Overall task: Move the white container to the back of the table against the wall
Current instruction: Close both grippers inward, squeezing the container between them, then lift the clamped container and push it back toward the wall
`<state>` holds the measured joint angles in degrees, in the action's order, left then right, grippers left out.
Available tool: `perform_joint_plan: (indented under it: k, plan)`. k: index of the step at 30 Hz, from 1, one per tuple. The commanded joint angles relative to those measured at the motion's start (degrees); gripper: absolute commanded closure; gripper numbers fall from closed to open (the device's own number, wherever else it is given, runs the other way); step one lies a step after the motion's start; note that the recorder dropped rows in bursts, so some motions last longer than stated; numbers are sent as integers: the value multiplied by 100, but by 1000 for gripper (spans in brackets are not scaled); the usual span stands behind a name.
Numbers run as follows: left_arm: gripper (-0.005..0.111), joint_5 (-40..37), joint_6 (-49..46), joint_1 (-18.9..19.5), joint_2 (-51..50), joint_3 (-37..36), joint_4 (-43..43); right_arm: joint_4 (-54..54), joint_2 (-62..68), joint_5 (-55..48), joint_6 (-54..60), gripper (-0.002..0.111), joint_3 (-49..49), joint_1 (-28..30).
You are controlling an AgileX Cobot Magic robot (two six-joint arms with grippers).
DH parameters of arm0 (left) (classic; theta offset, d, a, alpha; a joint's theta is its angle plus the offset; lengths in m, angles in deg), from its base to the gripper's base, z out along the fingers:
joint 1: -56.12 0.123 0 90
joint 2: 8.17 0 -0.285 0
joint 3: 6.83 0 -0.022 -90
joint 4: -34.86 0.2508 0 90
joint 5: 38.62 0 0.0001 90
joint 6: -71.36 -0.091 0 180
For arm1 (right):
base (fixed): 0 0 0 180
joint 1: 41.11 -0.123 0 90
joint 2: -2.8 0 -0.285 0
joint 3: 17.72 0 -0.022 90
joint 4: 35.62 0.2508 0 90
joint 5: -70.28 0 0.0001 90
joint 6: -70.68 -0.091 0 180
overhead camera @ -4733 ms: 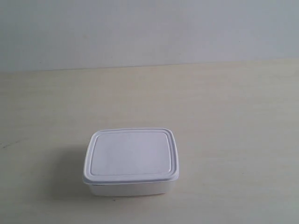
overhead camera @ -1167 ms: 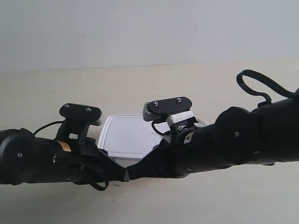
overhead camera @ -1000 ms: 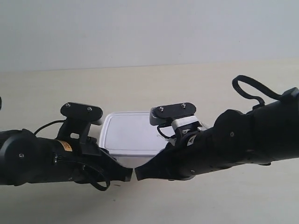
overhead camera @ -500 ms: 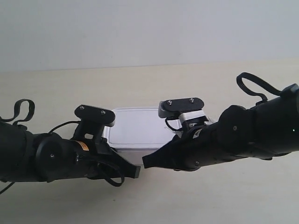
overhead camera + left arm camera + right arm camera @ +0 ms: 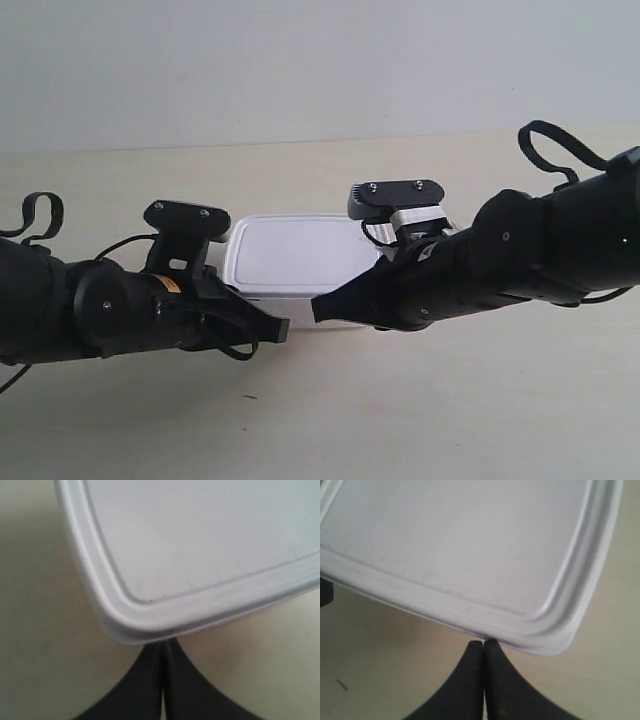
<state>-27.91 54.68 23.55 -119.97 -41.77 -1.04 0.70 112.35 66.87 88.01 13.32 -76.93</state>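
Not done yet. A long push to go with the white box (image 5: 300, 255), out on the middle of the tabletop (image 5: 450, 420), well apart from the wall (image 5: 300, 70). Reaching in low with both arms, one at each near corner. Pinched shut on nothing: left gripper (image 5: 162, 652) and right gripper (image 5: 484, 647), tips against the box.

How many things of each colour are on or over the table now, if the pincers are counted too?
White container: 1
Black pincers: 2 (left pincer, right pincer)
Total: 3
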Motion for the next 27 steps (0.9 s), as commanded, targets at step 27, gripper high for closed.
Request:
perform_joint_plan:
  k: [27]
  plan:
    - [107, 103, -281, 281, -891, 923, 119, -130, 760, 431, 244, 108, -492, 586]
